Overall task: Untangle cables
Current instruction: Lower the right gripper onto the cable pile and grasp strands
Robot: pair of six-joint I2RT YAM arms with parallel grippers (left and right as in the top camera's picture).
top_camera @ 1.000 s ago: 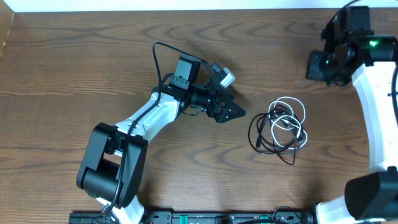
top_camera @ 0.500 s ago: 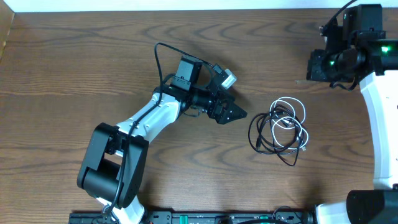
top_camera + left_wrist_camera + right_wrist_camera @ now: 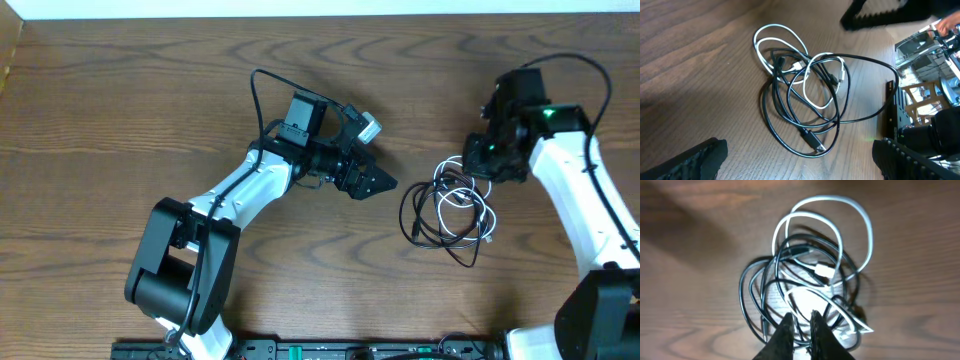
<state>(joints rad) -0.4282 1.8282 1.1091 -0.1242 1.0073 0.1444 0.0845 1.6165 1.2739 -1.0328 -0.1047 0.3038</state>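
The cables lie as one loose tangle of thin black and white cords on the wooden table, right of centre. In the left wrist view the cables show a black plug at the near side. My left gripper points at the tangle from the left, a short way off, open wide and empty. My right gripper hangs over the upper edge of the tangle. In its wrist view the cables lie under its fingertips, which stand a narrow gap apart with nothing gripped.
The table's far edge runs along the top against a white strip. In the left wrist view, the right gripper's dark fingers hang above the tangle, and a black rail and metal equipment stand past the table's right edge.
My right arm has swung from the far right corner leftward and down over the cables, and its jaws have parted slightly. The left arm and the cables have not moved.
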